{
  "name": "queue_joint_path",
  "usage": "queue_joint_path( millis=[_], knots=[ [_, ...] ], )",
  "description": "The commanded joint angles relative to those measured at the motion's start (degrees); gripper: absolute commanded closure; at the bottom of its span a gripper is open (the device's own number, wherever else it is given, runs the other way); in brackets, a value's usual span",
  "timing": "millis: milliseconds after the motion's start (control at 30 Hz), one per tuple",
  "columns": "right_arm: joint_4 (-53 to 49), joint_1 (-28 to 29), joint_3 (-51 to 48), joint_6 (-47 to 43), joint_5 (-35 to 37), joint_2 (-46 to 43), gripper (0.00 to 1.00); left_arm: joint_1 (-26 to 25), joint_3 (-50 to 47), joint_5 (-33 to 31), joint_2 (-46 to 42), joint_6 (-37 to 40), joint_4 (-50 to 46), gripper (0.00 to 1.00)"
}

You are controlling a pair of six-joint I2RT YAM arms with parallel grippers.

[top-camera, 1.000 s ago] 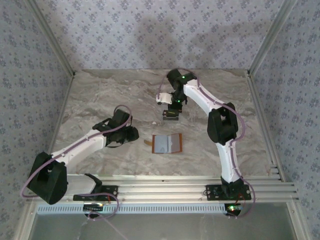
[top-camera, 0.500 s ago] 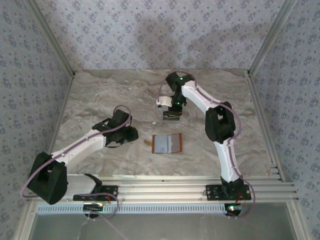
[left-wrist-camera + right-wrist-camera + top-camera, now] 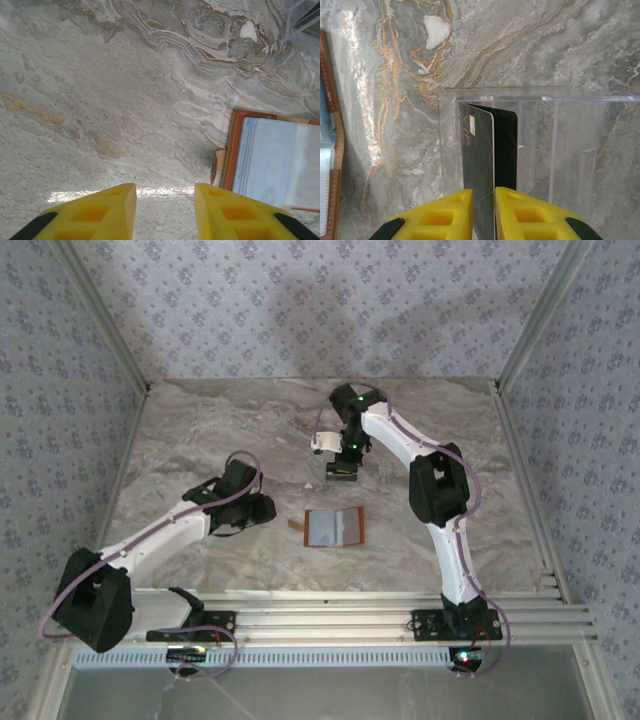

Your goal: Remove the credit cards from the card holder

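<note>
Right arm (image 3: 400, 440) edged left; right gripper (image 3: 483, 192) opens to release thin dark credit card (image 3: 477, 150) in clear plastic tray (image 3: 545, 94).
Tan leather card holder (image 3: 333, 527) lies open nearby, seemingly emptied; left gripper (image 3: 165, 187) spread beside it.

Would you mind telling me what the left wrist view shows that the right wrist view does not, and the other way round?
Left wrist, not right wrist: the left gripper, open above bare marble beside the open card holder. Right wrist, not left wrist: the right gripper, opening around a dark card that reaches into the clear tray. Both: the marble table, the card holder's brown stitched edge and, at the left wrist view's top right corner, a bit of the clear tray.
</note>
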Motion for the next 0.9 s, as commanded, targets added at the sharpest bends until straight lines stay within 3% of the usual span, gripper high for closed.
queue_joint_path(
  millis=[0,367,600,867],
  knots=[
    [1.41,0.19,-0.44,-6.58,3.15,-1.58,0.78,0.34,-0.46,0.07,-1.36,-0.17,-0.75,0.64],
    [10.62,0.34,-6.75,-4.52,7.19,-5.52,0.76,0.3,0.79,0.41,-1.12,0.26,-1.28,0.63],
    [14.58,0.44,-11.93,1.82,5.23,-11.13,0.75,-0.13,3.26,2.03,1.43,1.14,-0.63,0.63],
    [19.62,0.38,-20.1,19.44,4.94,-20.89,0.68,-0.85,7.16,3.43,6.64,2.44,1.09,0.63]
  ],
)
